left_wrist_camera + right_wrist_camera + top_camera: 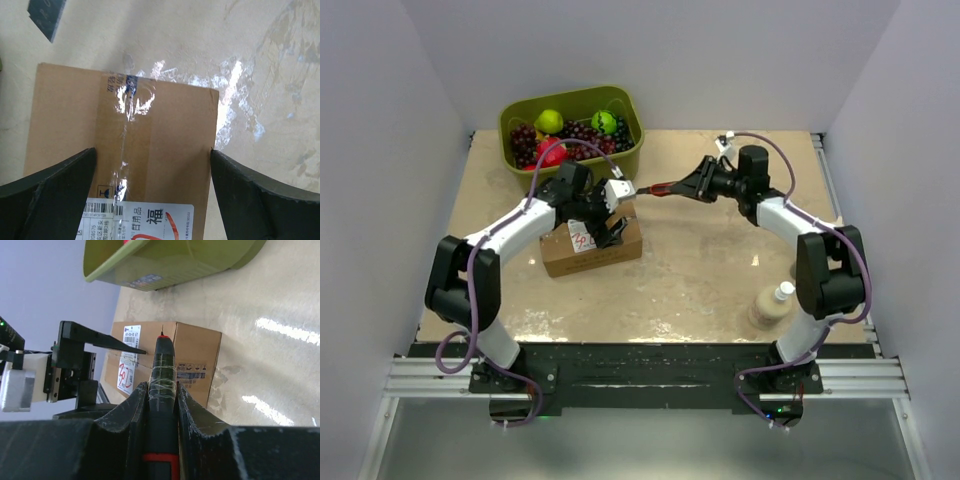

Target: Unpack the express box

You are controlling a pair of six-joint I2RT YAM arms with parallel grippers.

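Note:
The express box point(582, 250) is a brown taped carton with a white label and red marks, lying on the table left of centre. My left gripper point(604, 230) hovers right over it, open. In the left wrist view the box top point(125, 140) fills the space between the spread fingers of the left gripper point(152, 150). One fingertip lies at the box's right edge, the other over its top. My right gripper point(698, 184) is shut on a black tool with a red band point(163, 360), whose tip points at the box point(195, 347) from the right. The tool's tip is short of the carton.
An olive-green bin point(620, 160) holding grapes, apples and a red fruit stands at the back left, just behind the box. A small beige bottle point(772, 305) stands near the right arm's base. White walls close in the table on three sides. In the left wrist view the black tool's tip shows beyond the box.

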